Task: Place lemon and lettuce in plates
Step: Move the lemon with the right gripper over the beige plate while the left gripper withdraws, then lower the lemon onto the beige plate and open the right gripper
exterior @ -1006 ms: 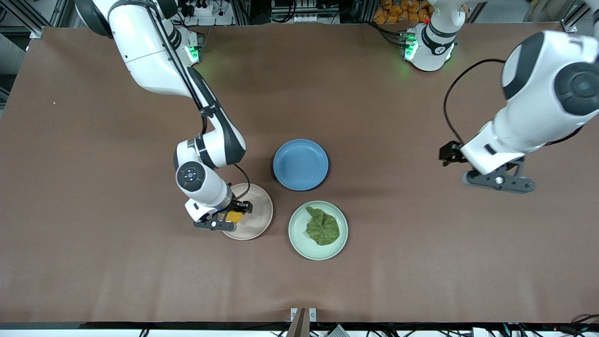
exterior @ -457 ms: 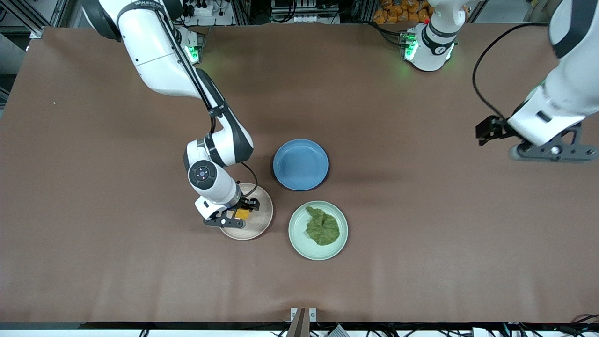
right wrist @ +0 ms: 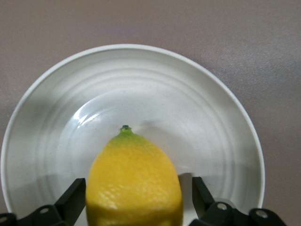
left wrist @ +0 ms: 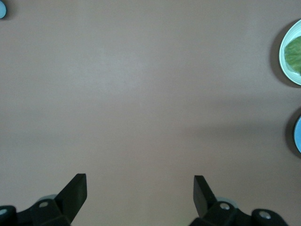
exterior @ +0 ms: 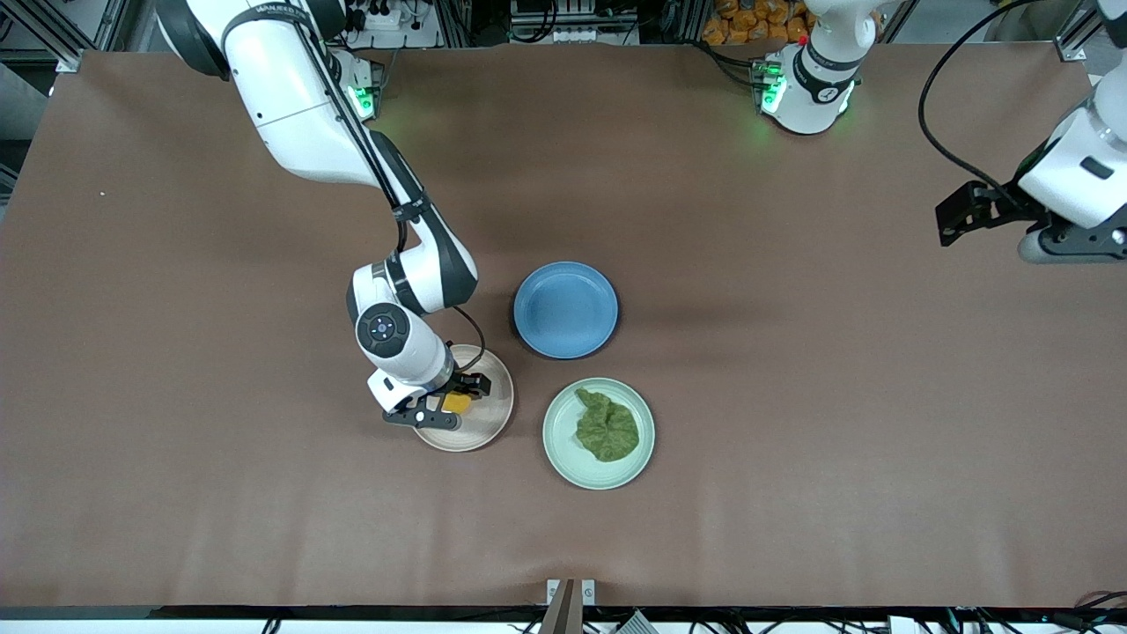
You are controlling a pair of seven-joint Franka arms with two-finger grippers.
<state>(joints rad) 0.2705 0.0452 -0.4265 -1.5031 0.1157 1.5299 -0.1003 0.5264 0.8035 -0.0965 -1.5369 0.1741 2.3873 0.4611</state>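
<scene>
Glossy glazed plate (right wrist: 221,141); dimpled waxy lemon (right wrist: 134,181); matt table (exterior: 792,396).

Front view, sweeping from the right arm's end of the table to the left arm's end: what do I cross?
Right gripper over the beige plate with the lemon → green plate holding the lettuce → left gripper.

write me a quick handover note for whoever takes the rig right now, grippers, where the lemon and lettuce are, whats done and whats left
Right gripper: low over the pinkish-beige plate, fingers on either side of the lemon with a slight gap, so it looks released.
Left gripper: open, empty, waiting over bare table at the left arm's end.
Lemon: in the pinkish-beige plate.
Lettuce: in the mint green plate, beside the beige one.
Blue plate: nothing in it.
Done: both items appear placed.
Left: lift the right gripper clear of the lemon.
</scene>
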